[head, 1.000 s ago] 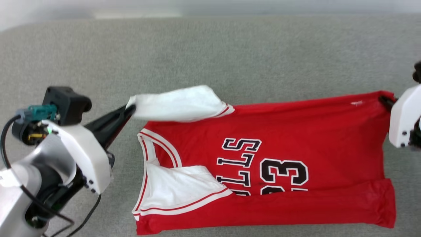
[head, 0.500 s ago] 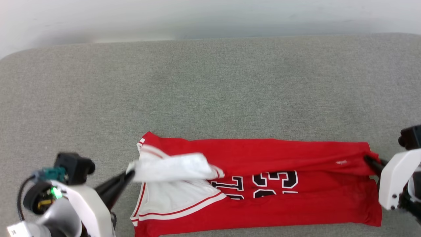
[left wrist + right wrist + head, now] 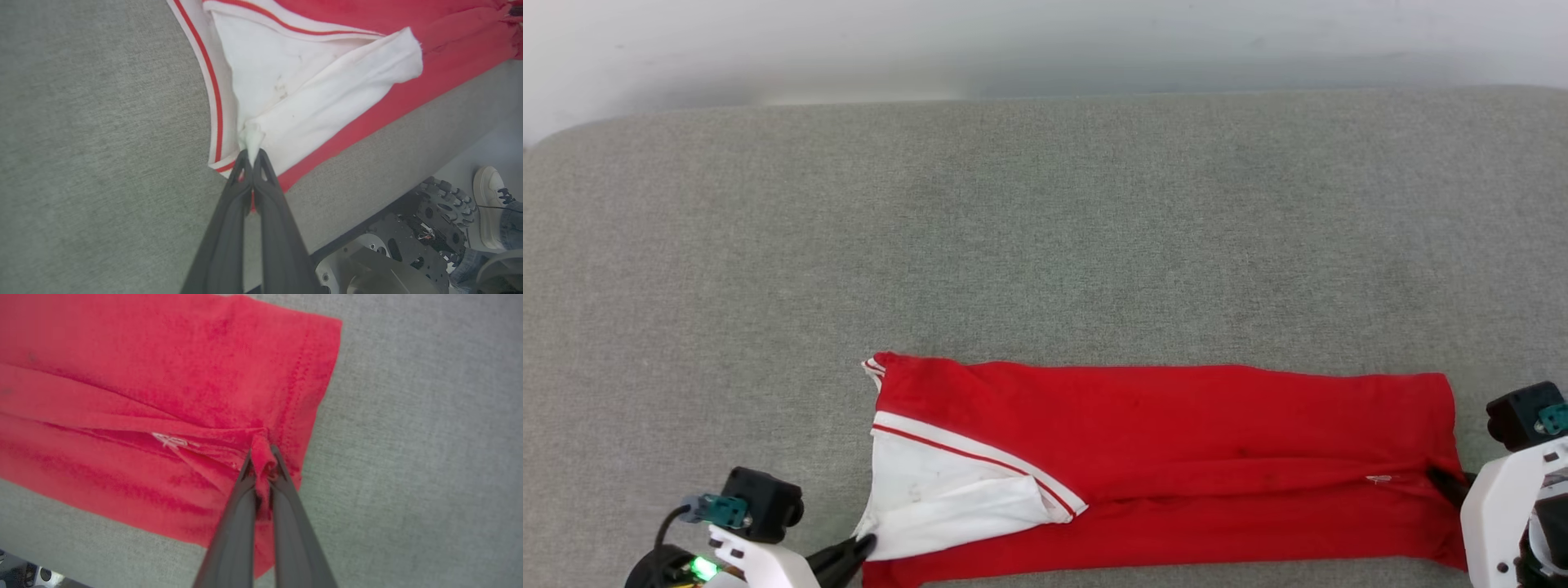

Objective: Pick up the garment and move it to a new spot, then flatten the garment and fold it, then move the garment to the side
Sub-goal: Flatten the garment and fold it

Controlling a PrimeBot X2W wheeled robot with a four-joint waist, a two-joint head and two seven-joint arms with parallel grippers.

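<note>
**Head view.** The garment (image 3: 1176,441) is seen folded into a long red band, laid left to right along the near edge of the grey fabric surface (image 3: 1045,245). Its white sleeve (image 3: 947,498), edged with red-and-white striped trim (image 3: 976,459), lies at the left end. A small white mark (image 3: 1379,478) near the right end is too small to be read. The left gripper (image 3: 867,541) is at the sleeve, the right gripper (image 3: 1441,480) at the right hem.

**Left wrist view.** The jaws are seen pressed together on a pinch of white sleeve cloth. Past the near edge, the robot's wheeled base (image 3: 412,241) and a person's white shoe (image 3: 488,204) are recorded.

**Right wrist view.** The jaws are pinched on a bunched fold of red hem. The white mark appears stitched but illegible.
</note>
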